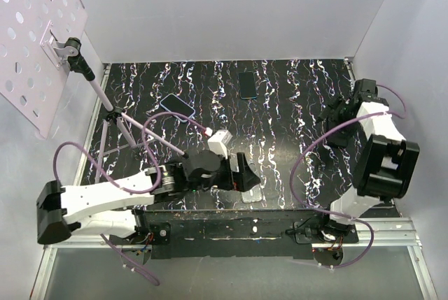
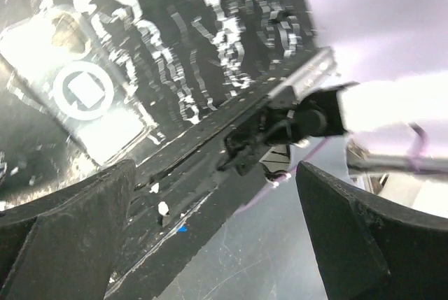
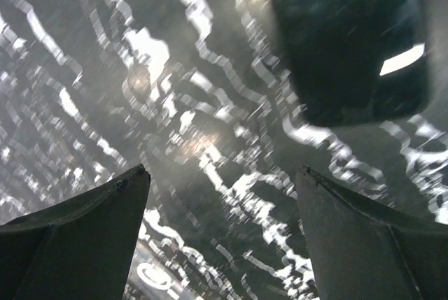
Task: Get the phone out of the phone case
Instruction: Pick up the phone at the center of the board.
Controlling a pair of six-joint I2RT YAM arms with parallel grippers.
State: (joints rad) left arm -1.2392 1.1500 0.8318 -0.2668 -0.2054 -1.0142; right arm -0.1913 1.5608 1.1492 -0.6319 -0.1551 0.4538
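Observation:
The clear phone case (image 1: pixel 254 193) lies flat at the table's front edge, with a white ring on its back (image 2: pixel 83 93) and nothing dark inside it. My left gripper (image 1: pixel 246 176) is beside it, open and empty (image 2: pixel 215 168), its fingers hanging well above the table top. A dark phone (image 1: pixel 246 84) lies apart at the back of the table; another dark slab, near my right gripper, shows large at the top right of the right wrist view (image 3: pixel 350 41). My right gripper (image 1: pixel 329 119) is at the right side, open and empty (image 3: pixel 220 170), above the bare marbled top. The case's ring (image 3: pixel 150 275) shows faintly at the bottom.
A third dark slab with a pale bluish rim (image 1: pixel 177 105) lies at the back left. A small tripod (image 1: pixel 115 122) holding a perforated panel (image 1: pixel 35 41) stands at the left. White walls close the table in on three sides. The metal mounting rail (image 1: pixel 266 226) runs along the front.

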